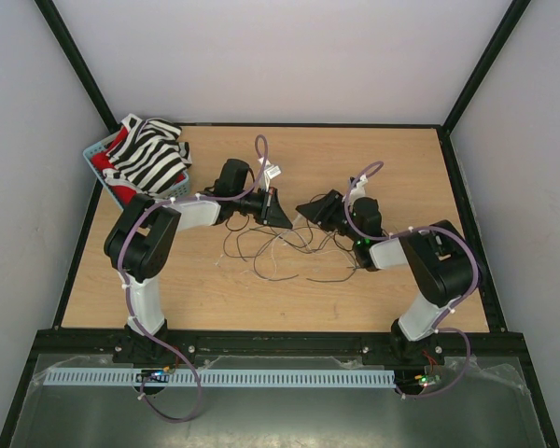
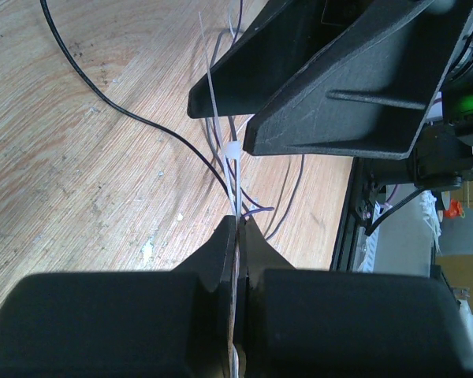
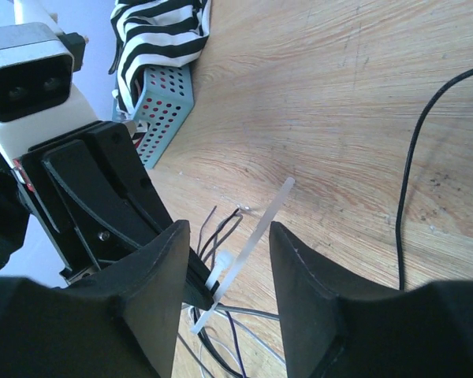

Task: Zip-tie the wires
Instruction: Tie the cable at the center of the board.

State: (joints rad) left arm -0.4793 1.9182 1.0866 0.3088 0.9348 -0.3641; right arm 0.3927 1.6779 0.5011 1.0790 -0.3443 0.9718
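Mid-table, the two grippers meet tip to tip over the wires point(image 1: 271, 247). Left gripper point(image 2: 238, 224): fingers point(image 2: 213, 268) pressed flat together, no gap between them, clamped on the white strap of a zip tie point(image 2: 232, 151). The strap rises out of the pinch, and its square head sits a little way beyond the tips. Thin dark and lilac strands run in beside the strap at the same spot. Cannot tell whether any of them is caught in the pinch too. Right gripper point(image 3: 229, 228): fingers point(image 3: 315, 299) apart, roughly half spread, one on either side of the zip tie point(image 3: 256, 232). The strap slants across the gap, its head just beside the left-hand finger in that view. Cannot tell whether it touches. The free tail points away over the bare wood. Most of the wires lie loose on the table point(image 1: 373, 289) just near of both grippers, curling left and right, with one black strand point(image 3: 406, 197) running off alone to the right. Count: two grippers, one zip tie, several wires too tangled to number. At the far left corner, one teal perforated basket point(image 1: 95, 154) with one black-and-white striped cloth point(image 1: 149, 154) heaped over it, well apart from the work.
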